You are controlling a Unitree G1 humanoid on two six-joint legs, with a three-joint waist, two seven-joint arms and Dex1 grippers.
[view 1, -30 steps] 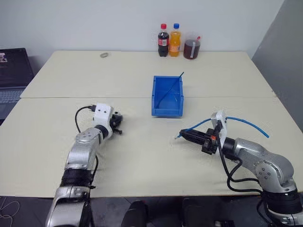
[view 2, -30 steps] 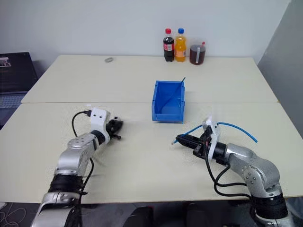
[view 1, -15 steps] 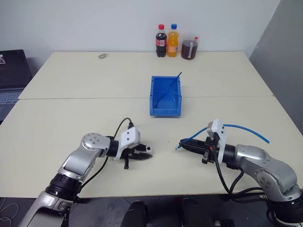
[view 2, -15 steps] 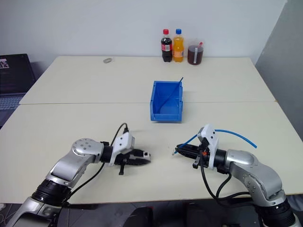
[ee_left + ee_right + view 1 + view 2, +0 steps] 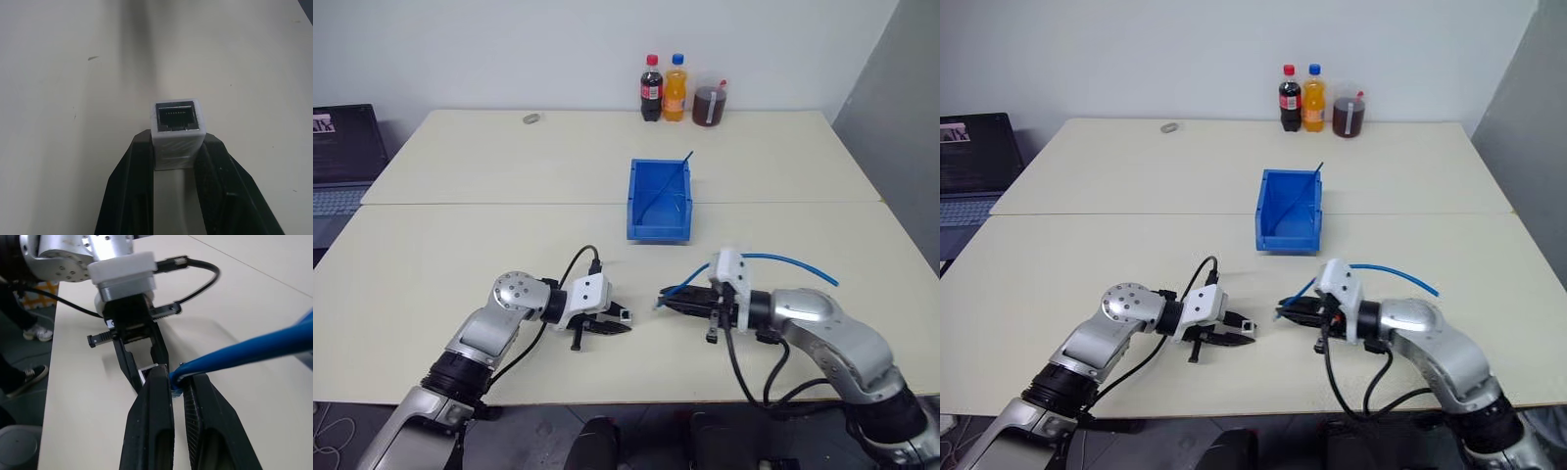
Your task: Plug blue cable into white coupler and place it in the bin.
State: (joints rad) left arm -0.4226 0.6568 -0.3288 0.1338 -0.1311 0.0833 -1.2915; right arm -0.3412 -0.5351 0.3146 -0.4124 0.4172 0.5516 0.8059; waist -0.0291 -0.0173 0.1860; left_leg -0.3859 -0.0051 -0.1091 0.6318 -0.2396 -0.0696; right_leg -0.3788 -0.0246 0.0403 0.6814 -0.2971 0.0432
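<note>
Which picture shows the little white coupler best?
The left wrist view: the coupler sits close up, pinched between the left gripper fingers, its dark socket facing the camera. In the eye views it is a tiny speck. The right wrist view shows a white sliver.

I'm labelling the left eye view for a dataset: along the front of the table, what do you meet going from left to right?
Left gripper → white coupler held at its tip → a gap of bare table → plug end of the blue cable → right gripper, with the cable arcing on rightward.
</note>
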